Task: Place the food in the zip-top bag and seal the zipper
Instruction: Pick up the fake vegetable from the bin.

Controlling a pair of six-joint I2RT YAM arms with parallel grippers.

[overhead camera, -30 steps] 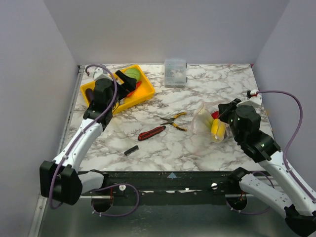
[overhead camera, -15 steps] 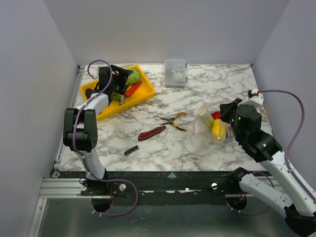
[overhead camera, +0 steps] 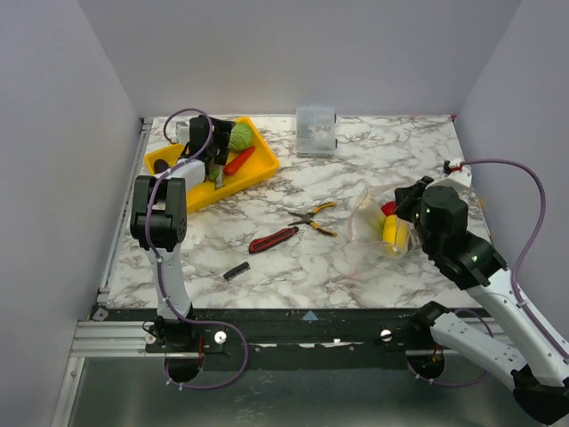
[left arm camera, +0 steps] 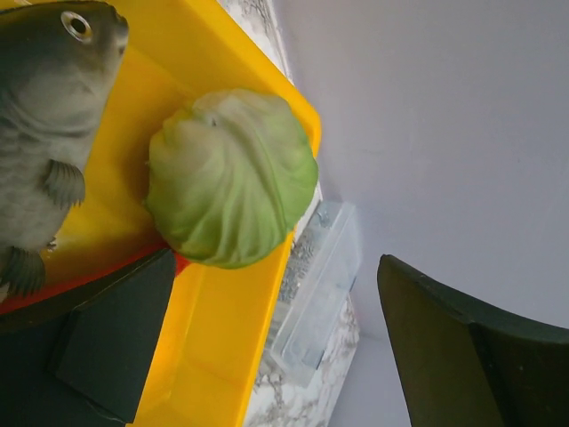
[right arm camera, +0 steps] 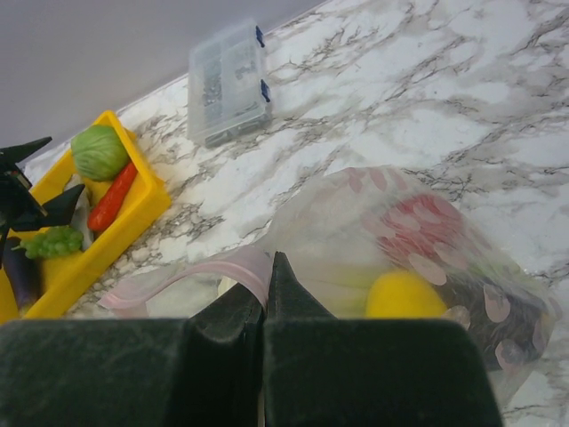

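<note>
My left gripper (overhead camera: 216, 149) hangs open over the yellow tray (overhead camera: 258, 171), with nothing between its fingers (left arm camera: 116, 347). A green cabbage (left arm camera: 231, 178) and a grey fish (left arm camera: 44, 133) lie in the tray just ahead of it. Green grapes (right arm camera: 53, 240) and a red piece (right arm camera: 113, 197) lie there too. At the right, the zip-top bag (overhead camera: 378, 218) rests on the table with a yellow fruit (right arm camera: 404, 294) and a red tomato (right arm camera: 422, 227) inside. My right gripper (right arm camera: 271, 267) is shut on the pinkish zipper (right arm camera: 196, 271) and holds the mouth up.
A small clear box (overhead camera: 315, 130) stands at the back centre. Yellow-handled pliers (overhead camera: 316, 216), a red-handled knife (overhead camera: 273, 238) and a small black piece (overhead camera: 236, 271) lie mid-table between tray and bag. Grey walls close in on the left, back and right.
The left arm has stretched out and down from a high fold and its gripper has shifted a little further back over the tray. The right gripper and bag have stayed put.
</note>
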